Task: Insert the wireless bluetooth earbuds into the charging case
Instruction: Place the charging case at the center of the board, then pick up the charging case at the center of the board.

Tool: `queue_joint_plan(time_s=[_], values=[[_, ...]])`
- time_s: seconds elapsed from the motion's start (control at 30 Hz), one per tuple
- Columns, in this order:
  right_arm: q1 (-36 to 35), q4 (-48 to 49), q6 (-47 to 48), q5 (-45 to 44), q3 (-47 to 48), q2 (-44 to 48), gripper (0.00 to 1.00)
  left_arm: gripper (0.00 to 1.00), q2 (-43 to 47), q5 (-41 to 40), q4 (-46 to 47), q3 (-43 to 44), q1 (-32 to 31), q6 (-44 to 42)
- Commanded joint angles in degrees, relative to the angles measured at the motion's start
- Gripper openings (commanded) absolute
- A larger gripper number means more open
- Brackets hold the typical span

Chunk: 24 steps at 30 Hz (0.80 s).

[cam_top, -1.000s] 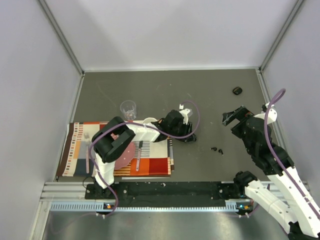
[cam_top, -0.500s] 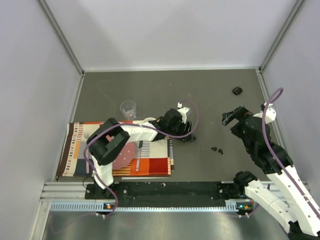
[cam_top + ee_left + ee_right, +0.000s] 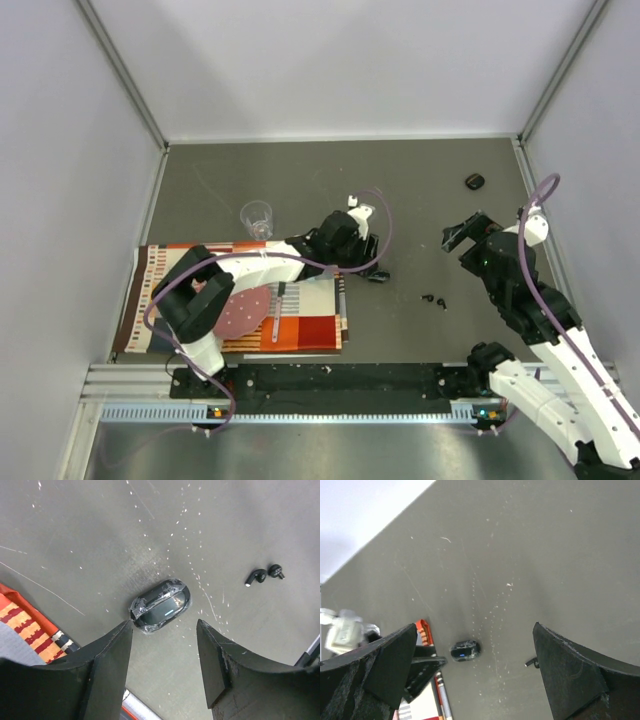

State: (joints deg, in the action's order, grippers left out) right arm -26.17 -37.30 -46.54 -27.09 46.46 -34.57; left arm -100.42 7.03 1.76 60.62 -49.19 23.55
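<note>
Retreat of the left arm is the main change. From the top external view, the left end effector (image 3: pixel 357 254) sat right over the small black oval charging case (image 3: pixel 378 276) a second ago. It has since drawn back toward the clear plastic cup (image 3: pixel 257 217), and the case is uncovered on the grey counter (image 3: pixel 300 180), just off the corner of the striped orange cloth placemat (image 3: pixel 300 330). The pair of tiny black earbuds (image 3: pixel 433 300) lies where it lay, well apart from the case on its right. The right end effector (image 3: pixel 460 236) hangs above the counter beyond the buds and has barely shifted. A second small black oval object (image 3: pixel 474 181) rests far back on the right, untouched.

Left wrist view: left end effector (image 3: pixel 164 624) released, jaws spread and holding nothing. The charging case (image 3: pixel 161 605) lies between and below them, lid seemingly shut, glossy with a thin pale streak on top. Both earbuds (image 3: pixel 265 573) sit to its upper right, clear of it.

Right wrist view: right end effector (image 3: pixel 474 630) spread wide and empty. The charging case (image 3: pixel 465 650) shows small and far below, and one earbud (image 3: pixel 532 663) peeks out beside the right finger.

Judgement: no bud is in the case yet. With the lid apparently down, the case likely needs opening before either bud is fetched.
</note>
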Motion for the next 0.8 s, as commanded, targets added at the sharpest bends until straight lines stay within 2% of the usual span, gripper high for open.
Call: queue_joint_plan(time_s=[0.0, 0.13, 0.33, 0.47, 0.53, 0.77], values=[[1.5, 0.6, 0.4, 0.6, -1.5, -1.8, 0.99, 0.58, 7.6, -1.0, 0.2, -0.3, -0.2, -1.7], [7.4, 0.7, -0.2, 2.6, -0.9, -4.8, 0.99, 0.58, 13.0, -3.0, 1.8, -0.9, -0.3, -5.0], [17.9, 2.0, 5.0, 7.1, 7.1, -19.6, 0.99, 0.59, 21.7, -6.5, 7.8, -1.7, -0.1, -9.1], [24.9, 3.5, 7.4, 7.9, 16.6, -31.9, 0.99, 0.60, 29.3, -9.0, 16.5, -7.6, -0.2, -6.9], [26.0, 3.9, 7.4, 7.9, 20.2, -39.5, 0.99, 0.61, 31.9, -9.2, 20.6, -12.3, -0.1, -6.9], [29.8, 4.0, 8.6, 5.7, 39.8, -61.5, 0.99, 0.66, 41.3, -13.7, 19.9, -18.5, -0.2, -9.7]])
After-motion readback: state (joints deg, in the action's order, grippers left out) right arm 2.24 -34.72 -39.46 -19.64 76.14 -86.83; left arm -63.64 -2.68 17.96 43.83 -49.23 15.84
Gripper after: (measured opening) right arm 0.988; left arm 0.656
